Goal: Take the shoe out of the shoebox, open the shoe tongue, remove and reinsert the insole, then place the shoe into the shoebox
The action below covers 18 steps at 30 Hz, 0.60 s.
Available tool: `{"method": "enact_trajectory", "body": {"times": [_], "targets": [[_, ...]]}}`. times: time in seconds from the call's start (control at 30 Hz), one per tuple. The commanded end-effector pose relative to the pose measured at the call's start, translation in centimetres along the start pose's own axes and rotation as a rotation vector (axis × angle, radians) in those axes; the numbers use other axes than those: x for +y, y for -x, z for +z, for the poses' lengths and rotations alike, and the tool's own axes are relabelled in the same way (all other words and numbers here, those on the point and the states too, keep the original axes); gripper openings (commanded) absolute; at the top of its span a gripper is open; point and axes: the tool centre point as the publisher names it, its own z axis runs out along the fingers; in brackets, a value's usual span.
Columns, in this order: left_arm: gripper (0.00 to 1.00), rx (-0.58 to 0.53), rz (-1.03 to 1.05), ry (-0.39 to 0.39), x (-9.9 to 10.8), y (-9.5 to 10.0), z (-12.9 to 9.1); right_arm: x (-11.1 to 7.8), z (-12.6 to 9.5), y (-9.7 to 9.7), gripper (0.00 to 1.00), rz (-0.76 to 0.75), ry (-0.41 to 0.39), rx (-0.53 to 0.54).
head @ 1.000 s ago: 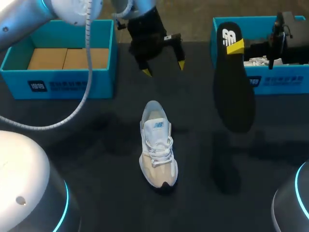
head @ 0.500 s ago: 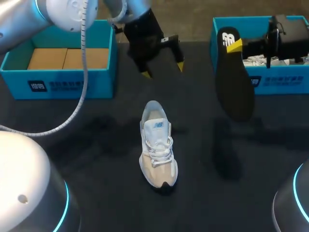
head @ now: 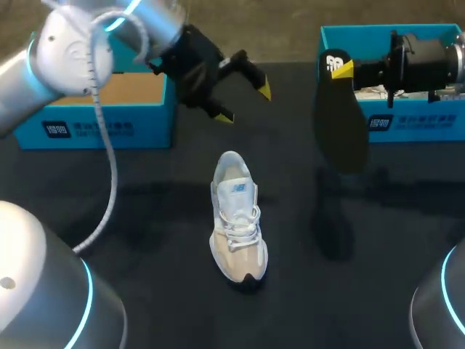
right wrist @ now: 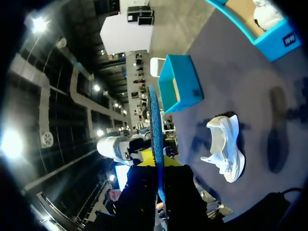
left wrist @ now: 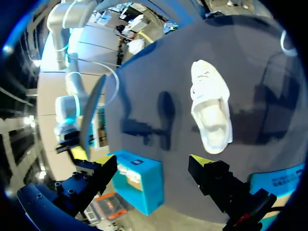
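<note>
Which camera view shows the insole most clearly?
The head view: the insole hangs from the right gripper with its whole dark face visible. The right wrist view shows only its thin edge, rising from the gripper; the left wrist view shows it slanted and narrow.

The table (head: 145,240) is covered by a dark, matt, cloth-like surface, and the shoe (head: 237,218) on it is seen with a white woven upper, cloth laces and a smoother beige toe. The insole (head: 338,116), at two o'clock from the shoe, is shown as dark, matt and foam-like. One shoebox (head: 94,131) at ten o'clock and the other shoebox (head: 414,123) at two o'clock are made of matt cyan cardboard, while the left arm's shell (head: 73,51) is finished in smooth, glossy silver.
</note>
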Motion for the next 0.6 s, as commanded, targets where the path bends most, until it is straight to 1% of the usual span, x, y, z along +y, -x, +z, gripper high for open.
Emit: {"method": "enact_trajectory", "body": {"times": [0.03, 0.27, 0.6], "targets": [[1.00, -0.246, 0.017, 0.018, -0.7, -0.4, -0.9, 0.2, 0.8, 0.1, 0.00, 0.037, -0.003, 0.001], [1.00, -0.343, 0.071, 0.034, -0.7, 1.8, -1.6, 0.4, 2.2, 0.5, 0.00, 0.101, 0.002, 0.026], [1.00, -0.466, 0.102, 0.057, -0.5, 4.3, -1.4, 0.3, 4.8, 1.3, 0.00, 0.162, 0.012, 0.046]]}}
